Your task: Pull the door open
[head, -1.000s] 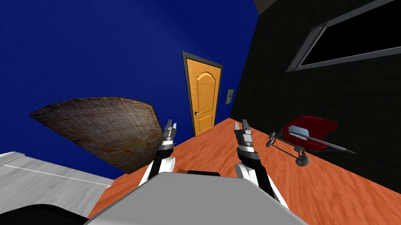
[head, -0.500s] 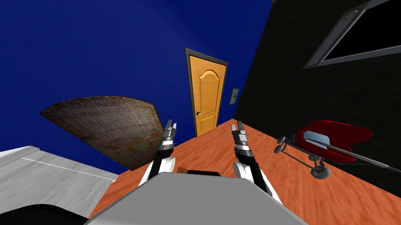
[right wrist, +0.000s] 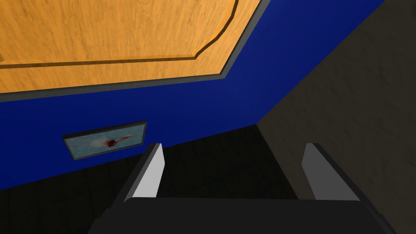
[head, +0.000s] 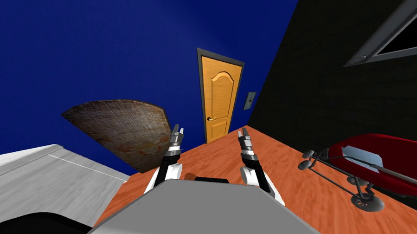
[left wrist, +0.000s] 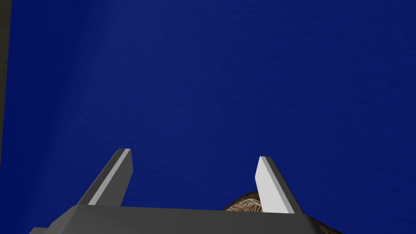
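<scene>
The head camera is looking steeply down and forward from well back, the orange door (head: 220, 98) sitting small at centre frame. The right wrist camera is framing that door's top corner large; the left wrist camera is facing the shared blue wall (head: 104, 47).

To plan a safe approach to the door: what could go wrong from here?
1. The red wheeled cart lies close on my right; driving ahead, my base may clip it.
2. The door is far off and the right gripper, open, points at the wall beside it, not at the handle, so a reach could miss.
</scene>
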{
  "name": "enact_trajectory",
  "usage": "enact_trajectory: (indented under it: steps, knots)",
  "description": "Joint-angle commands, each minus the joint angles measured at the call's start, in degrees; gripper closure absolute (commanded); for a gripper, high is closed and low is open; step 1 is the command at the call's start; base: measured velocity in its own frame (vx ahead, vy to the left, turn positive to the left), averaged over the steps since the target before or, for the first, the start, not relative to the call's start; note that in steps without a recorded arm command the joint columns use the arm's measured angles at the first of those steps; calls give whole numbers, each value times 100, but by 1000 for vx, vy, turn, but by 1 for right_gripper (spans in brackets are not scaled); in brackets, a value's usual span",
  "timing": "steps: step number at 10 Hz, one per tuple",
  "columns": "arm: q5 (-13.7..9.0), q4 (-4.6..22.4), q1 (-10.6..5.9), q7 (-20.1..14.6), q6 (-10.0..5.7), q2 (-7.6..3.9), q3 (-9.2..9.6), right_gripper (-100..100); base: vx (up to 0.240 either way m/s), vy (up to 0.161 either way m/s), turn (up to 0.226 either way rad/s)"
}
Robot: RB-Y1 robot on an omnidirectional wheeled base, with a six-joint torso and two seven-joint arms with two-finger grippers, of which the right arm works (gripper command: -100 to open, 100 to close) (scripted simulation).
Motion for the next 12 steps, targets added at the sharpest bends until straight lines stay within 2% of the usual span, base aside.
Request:
enact_trajectory:
  steps: [1, 4, 5, 7, 8, 10, 11, 12]
  knots:
    - [-32, 286, -131, -67, -7, -71, -34, -100, 97, -21, 144]
    - [-65, 882, -406, -153, -63, -163, -55, -100, 108, -9, 158]
    - [-65, 933, -406, -153, -63, -163, -55, -100, 55, -22, 62]
    - [-88, 1297, -600, -213, -102, -226, -70, -100, 63, -13, 147]
    - [-88, 1367, -600, -213, -102, -226, -70, -100, 48, -13, 62]
    - [-111, 1761, -795, -274, -142, -290, -85, -100, 68, -14, 142]
    - [-111, 1804, -795, -274, -142, -290, -85, -100, 60, -19, 62]
    - [-123, 2028, -896, -305, -162, -322, -93, -100, 48, -9, 110]
